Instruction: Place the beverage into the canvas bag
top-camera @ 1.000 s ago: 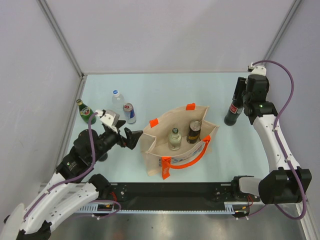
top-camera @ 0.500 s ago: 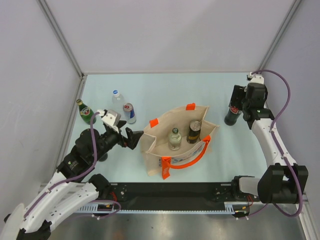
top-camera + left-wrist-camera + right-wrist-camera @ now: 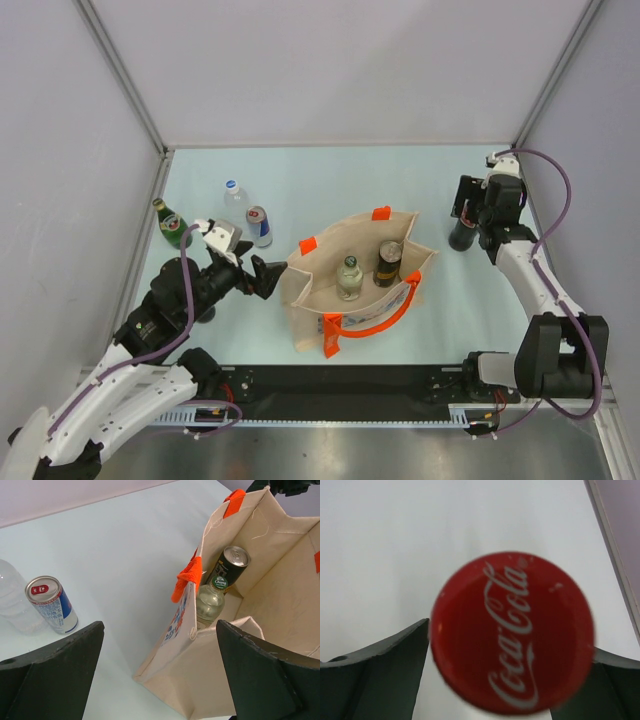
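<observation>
Top external: the cola bottle [image 3: 461, 235], the beverage on call, is standing upright at the right of the frame with its long axis vertical. It is well apart from the canvas bag [image 3: 305, 290], which is sitting open-mouthed at lower centre, down and left of the bottle. The right gripper [image 3: 466, 206] is hanging directly over the bottle's neck, so the right arm is by far the nearer. The left gripper [image 3: 264, 278] is hovering just beside the bag's left wall, spread wide and carrying nothing. A glass bottle [image 3: 348, 277] and a dark can [image 3: 388, 262] are standing inside the bag. Left wrist: the bag's mouth is gaping at the right of the frame, with room beside its contents. Right wrist: the red cap [image 3: 512, 632] is filling the centre, with a finger showing on either side of it, parted and not visibly squeezing. The table [image 3: 330, 180] is lying flat and pale, and the grey wall [image 3: 600, 150] is crowding the bottle's right, so clearance is probably lying upward and leftward.
</observation>
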Available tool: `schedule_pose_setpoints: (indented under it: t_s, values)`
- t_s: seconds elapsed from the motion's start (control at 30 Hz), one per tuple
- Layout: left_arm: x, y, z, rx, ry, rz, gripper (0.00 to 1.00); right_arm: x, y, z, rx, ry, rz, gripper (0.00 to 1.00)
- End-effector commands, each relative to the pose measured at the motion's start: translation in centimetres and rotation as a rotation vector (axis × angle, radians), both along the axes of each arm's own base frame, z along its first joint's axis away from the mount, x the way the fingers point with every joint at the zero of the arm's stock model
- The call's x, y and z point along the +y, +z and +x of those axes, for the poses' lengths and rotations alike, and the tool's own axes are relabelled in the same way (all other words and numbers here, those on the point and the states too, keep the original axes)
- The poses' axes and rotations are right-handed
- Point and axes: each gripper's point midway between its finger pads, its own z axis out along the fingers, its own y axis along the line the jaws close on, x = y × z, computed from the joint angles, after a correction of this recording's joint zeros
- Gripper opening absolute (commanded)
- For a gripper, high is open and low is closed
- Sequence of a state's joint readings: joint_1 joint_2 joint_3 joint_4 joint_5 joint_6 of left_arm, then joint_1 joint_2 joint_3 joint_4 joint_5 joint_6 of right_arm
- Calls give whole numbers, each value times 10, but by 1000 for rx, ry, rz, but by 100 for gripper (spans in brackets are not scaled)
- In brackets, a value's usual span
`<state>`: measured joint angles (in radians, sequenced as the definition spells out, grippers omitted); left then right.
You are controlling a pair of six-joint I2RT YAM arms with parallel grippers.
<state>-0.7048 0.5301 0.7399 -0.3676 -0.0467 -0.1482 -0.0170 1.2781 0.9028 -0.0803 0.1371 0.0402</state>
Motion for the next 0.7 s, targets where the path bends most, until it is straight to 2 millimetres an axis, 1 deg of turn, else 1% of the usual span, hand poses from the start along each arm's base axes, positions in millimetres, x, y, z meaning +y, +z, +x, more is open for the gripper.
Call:
schedule_pose_setpoints:
  t_s: [0.0,0.03,0.17,0.27,0.3,0.37,0.4,0.47,0.5,0.57,0.6,0.67]
  values:
    - [-2,6,1,-28,-6,-9,100,-6,6,13,-41,-3,-30,86]
    - [-2,6,1,-29,-6,-10,100,-7,2,14,-32,-3,-31,86]
    - [-1,6,1,-29,-3,-10,100,-10,6,17,-31,-16,-37,82]
    - [0,6,1,-31,1,-10,100,-10,7,15,-32,-13,-42,73]
    - [0,7,1,-32,0,-11,100,-10,9,16,-38,-13,-44,61]
    - [-1,6,1,-27,-5,-7,100,-9,11,15,-44,-7,-40,47]
    - [-2,5,1,-26,-8,-7,100,-8,11,16,-48,-7,-40,35]
    - [-1,6,1,-27,-5,-7,100,-8,15,15,-54,-7,-40,25]
    - [0,7,1,-30,1,-11,100,-8,21,15,-58,-8,-40,15]
    - [1,6,1,-32,7,-9,100,-6,32,16,-72,5,-36,1]
    - [0,5,1,-29,6,-7,100,-5,36,14,-69,7,-35,0]
    - [-1,4,3,-22,7,-1,100,-3,55,14,-103,13,-34,0]
